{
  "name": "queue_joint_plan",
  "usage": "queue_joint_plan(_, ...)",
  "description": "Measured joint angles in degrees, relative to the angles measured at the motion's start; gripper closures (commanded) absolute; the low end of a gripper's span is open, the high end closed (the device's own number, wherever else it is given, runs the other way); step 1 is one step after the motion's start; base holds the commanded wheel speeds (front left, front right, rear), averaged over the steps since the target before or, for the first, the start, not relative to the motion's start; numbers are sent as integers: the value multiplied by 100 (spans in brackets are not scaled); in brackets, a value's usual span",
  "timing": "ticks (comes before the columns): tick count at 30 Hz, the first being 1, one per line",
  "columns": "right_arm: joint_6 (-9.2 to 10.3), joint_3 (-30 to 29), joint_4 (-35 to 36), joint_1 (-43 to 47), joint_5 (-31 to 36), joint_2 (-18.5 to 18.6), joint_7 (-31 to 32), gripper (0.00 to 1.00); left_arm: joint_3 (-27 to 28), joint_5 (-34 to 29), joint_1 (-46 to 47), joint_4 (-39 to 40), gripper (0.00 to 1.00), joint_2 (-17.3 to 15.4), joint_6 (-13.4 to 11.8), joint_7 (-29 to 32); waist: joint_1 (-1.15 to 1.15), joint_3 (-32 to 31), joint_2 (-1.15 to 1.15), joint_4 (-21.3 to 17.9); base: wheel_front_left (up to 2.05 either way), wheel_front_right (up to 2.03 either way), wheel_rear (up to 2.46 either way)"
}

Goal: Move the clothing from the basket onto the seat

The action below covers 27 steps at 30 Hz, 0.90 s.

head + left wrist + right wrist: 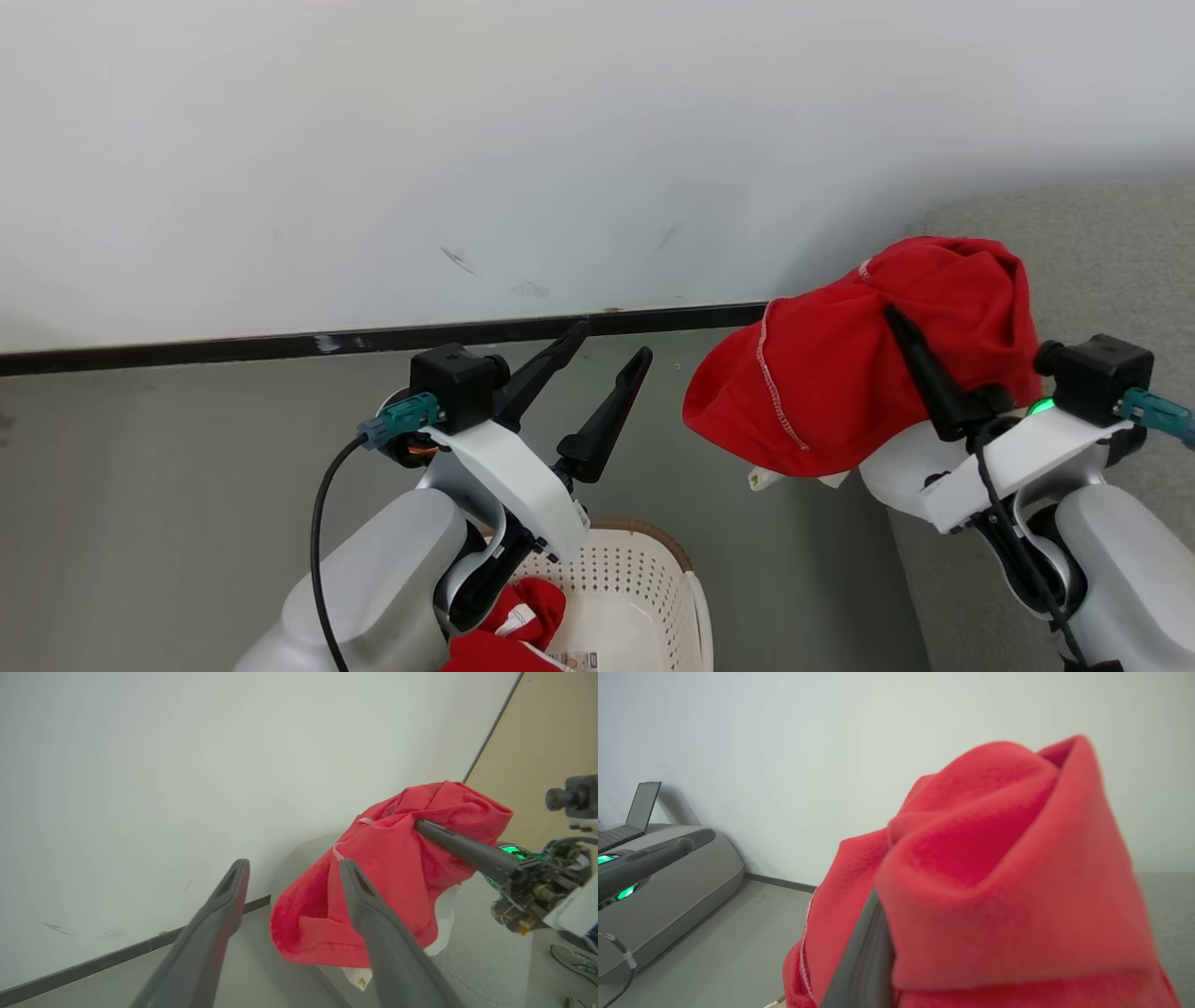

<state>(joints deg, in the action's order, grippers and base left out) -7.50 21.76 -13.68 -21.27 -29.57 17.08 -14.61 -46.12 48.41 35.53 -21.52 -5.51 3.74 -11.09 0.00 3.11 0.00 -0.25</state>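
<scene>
Red clothing (803, 401) — right end effector (898, 327) half-buried, basket (644, 579) cropped

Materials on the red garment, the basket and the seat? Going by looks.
Red garment: soft matte knit, probably jersey; it drapes in folds, with pale stitching along the hem.
Basket: cream moulded plastic, slightly glossy, by its regular perforations; brown rim looks woven, possibly imitation.
Seat: grey textile upholstery, matte, finely grained.

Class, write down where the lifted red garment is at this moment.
Head view, right side: the red garment hangs pinched in the right gripper at the edge of the grey seat, right of the open left gripper.
</scene>
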Motion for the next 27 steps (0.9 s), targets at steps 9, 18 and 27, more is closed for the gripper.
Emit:
queue_joint_plan(9, 0, -582, 246, 265, 104, 83, 0, 100, 0, -79, -120, 79, 0, -115, 2, -68, 0, -11, 0, -247, 0, 0, 0)
queue_joint_plan(18, 0, -1047, 582, 558, 266, 96, -1, 100, -73, -199, -220, 171, 0, -212, 71, -138, 0, -20, 0, -588, 0, 0, 0)
queue_joint_plan(27, 0, -1467, 800, 844, 397, 83, 0, 100, -121, -226, -220, 230, 0, -216, 122, -172, 0, -7, 0, -941, 0, 0, 0)
